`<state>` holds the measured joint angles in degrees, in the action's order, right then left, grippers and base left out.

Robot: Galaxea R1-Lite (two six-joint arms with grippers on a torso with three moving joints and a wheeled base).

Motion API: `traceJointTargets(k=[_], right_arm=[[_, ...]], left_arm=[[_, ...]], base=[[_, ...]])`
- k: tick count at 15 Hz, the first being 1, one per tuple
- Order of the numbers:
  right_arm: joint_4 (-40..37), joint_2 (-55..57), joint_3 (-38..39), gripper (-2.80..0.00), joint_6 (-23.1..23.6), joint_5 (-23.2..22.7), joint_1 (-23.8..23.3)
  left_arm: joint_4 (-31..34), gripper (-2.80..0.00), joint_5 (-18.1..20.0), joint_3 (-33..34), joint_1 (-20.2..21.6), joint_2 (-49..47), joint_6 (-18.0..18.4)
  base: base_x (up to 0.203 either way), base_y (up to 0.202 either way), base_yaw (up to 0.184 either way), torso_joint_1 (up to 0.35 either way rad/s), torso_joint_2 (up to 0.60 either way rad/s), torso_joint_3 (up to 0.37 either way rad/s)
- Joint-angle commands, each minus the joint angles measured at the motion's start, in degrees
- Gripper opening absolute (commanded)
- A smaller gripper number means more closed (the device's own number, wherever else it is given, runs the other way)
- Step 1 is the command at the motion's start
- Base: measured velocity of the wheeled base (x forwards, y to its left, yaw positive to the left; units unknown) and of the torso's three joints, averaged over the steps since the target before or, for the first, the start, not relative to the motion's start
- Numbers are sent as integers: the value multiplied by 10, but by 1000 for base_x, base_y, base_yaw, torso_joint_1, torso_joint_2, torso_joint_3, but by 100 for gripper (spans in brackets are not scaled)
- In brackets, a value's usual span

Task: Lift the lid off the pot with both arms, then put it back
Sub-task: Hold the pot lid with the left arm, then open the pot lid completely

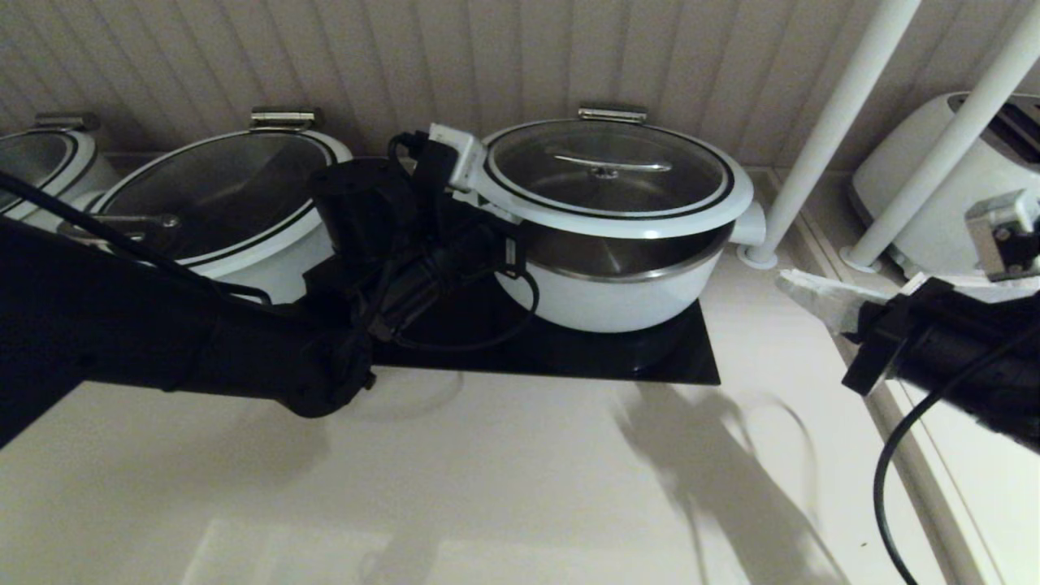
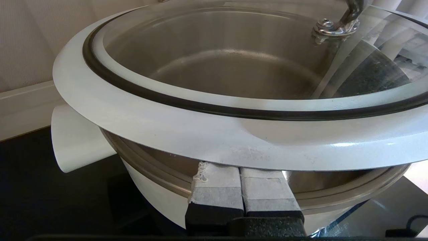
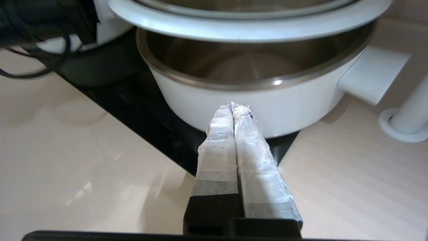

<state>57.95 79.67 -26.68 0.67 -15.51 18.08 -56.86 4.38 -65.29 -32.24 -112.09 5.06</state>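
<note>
Cream tabletop [image 1: 520, 487] carries the pot [image 1: 617, 296]; the lid [image 1: 609, 175] hovers above, propped underneath by the clenched left gripper [image 2: 240, 180]. Clenched right gripper [image 3: 235, 110] waits well right, empty.

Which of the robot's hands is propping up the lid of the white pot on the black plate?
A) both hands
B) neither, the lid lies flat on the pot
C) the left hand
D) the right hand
C: the left hand, fingers shut, sits under the lid rim above the pot, while the right hand hangs clear of it.
</note>
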Motion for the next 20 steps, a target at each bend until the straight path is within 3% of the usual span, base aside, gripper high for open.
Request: traceJointTargets(k=[1, 20], right_arm=[[5, 36, -5, -280, 1, -5, 0], [38, 146, -104, -280, 3, -9, 1]], left_arm=[[-4, -280, 0, 0, 0, -1, 0], [-1, -280, 0, -12, 5, -9, 0]], base=[[0, 0, 0, 0, 0, 0], [0, 0, 0, 0, 0, 0]])
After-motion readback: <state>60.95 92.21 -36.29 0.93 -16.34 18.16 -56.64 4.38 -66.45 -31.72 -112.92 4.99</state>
